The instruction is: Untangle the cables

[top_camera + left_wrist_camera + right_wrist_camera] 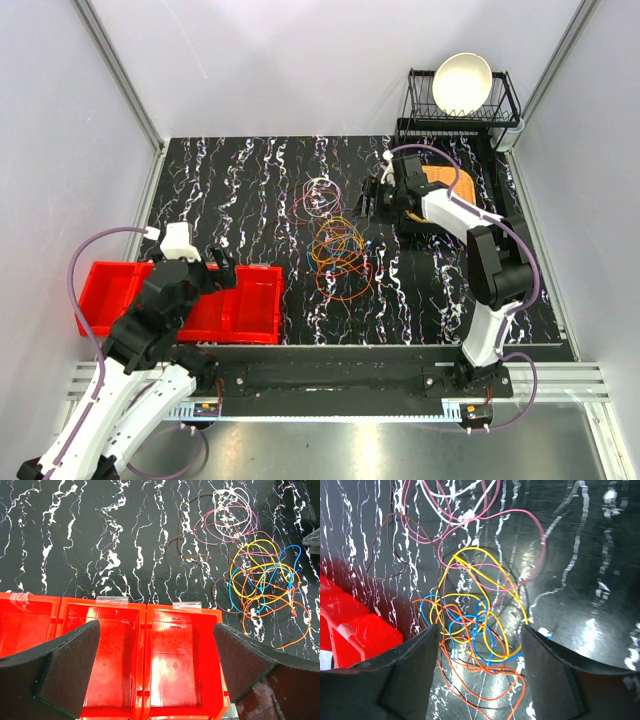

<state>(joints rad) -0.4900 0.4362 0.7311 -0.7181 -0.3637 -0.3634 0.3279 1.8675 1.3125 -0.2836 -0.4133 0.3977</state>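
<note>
We cannot resolve crossings in the thin orange-yellow-blue wire tangle (338, 250) from above; its 6 o'clock part shows between the black foam fingers.

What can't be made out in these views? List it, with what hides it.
Top view: the tangle of thin coloured wire loops is too small to trace crossings.
Left wrist view: the red plastic bins' near ends are behind the fingers of the left tool.
Top view: the right arm covers most of an orange flat object.
</note>
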